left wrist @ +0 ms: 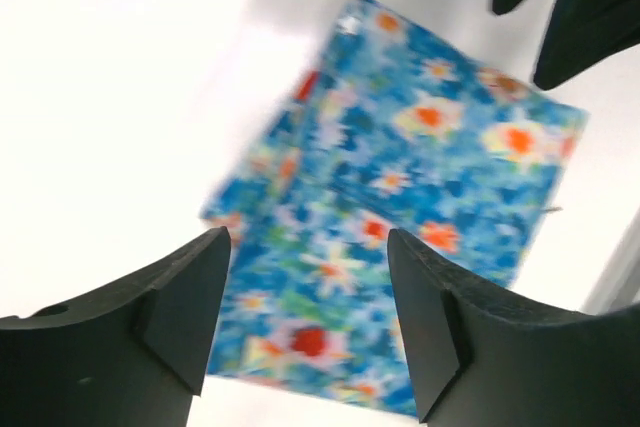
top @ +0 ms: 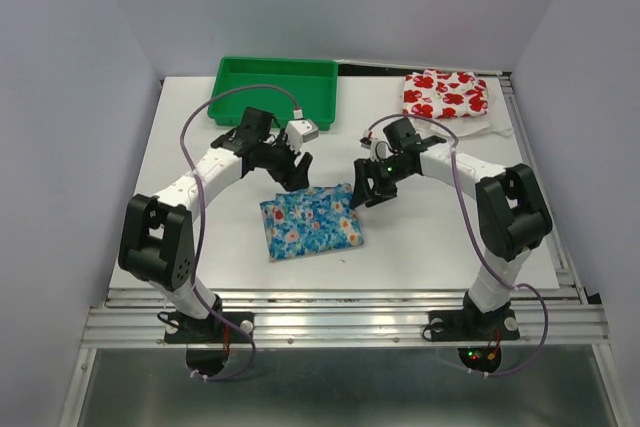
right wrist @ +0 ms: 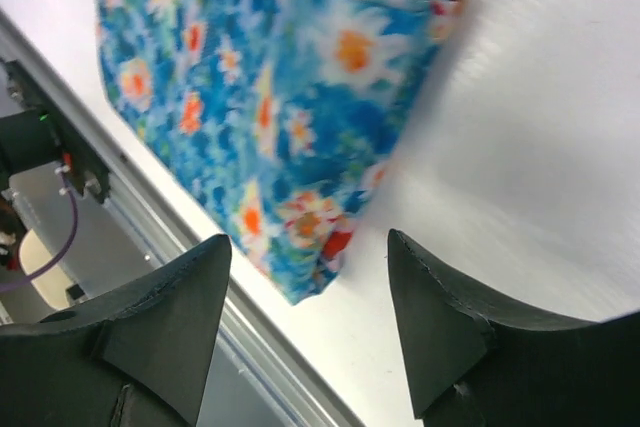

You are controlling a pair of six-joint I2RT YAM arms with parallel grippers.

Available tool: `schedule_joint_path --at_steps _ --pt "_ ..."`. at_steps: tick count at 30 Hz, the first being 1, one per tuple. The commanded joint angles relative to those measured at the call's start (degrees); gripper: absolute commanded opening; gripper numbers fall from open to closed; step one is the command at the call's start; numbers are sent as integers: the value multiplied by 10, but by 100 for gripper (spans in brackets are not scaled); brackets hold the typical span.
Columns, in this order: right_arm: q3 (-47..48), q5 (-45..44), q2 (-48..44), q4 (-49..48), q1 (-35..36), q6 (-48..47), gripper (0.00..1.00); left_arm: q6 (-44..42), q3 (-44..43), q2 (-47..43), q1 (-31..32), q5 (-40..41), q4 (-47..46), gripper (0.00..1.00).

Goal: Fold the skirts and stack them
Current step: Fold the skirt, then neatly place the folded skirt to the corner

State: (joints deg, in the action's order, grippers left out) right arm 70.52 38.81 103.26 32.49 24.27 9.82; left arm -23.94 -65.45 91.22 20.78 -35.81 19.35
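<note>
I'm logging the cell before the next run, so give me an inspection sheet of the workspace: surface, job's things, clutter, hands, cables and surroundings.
Surface: white table, no spills seen.
Job's things: blue flowered skirt folded, lying at the centre; white skirt with red flowers at the far right corner; the two are not stacked.
Clutter: green plastic tray at the far edge.
Hands: left hand and right hand both open, near the blue skirt's far corners, holding nothing.
Cables: purple cables loop along both arms, off the cloth.
Surroundings: plain walls on three sides; metal rails at the near edge.
</note>
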Motion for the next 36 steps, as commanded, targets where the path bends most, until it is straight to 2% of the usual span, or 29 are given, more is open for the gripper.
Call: schedule_joint_path --at_steps 1,3,8,13,18,21,24,27,30,31,33,34,36 --pt "1 -45 28 -20 -10 -7 71 -109 -58 49 20 122 60 77" --pt "8 -50 47 -28 -10 -3 73 -125 -79 76 27 147 64 78" --pt "-3 -28 67 -67 -10 26 76 -175 -107 93 48 101 61 78" --pt "-13 2 102 -105 -10 55 77 -165 -120 122 55 63 38 76" --pt "-37 28 130 -139 -10 87 73 -128 -72 114 70 53 -3 68" --pt "-45 29 143 -160 -10 91 67 -105 -42 111 87 52 -33 65" --pt "-48 28 149 -179 -10 92 53 -86 -32 123 88 50 -49 61" --pt "-46 20 145 -188 -10 91 33 -74 -18 122 87 46 -59 61" --pt "-51 24 123 -199 -10 108 20 -58 3 85 81 44 -87 70" --pt "-50 27 119 -200 -10 113 12 -53 8 58 81 44 -101 71" --pt "-47 34 108 -202 -10 123 7 -52 36 25 85 55 -119 76" --pt "-47 35 106 -203 -10 121 2 -55 44 -4 89 66 -132 77" --pt "-46 35 99 -204 -10 112 1 -69 54 -24 99 98 -136 78"
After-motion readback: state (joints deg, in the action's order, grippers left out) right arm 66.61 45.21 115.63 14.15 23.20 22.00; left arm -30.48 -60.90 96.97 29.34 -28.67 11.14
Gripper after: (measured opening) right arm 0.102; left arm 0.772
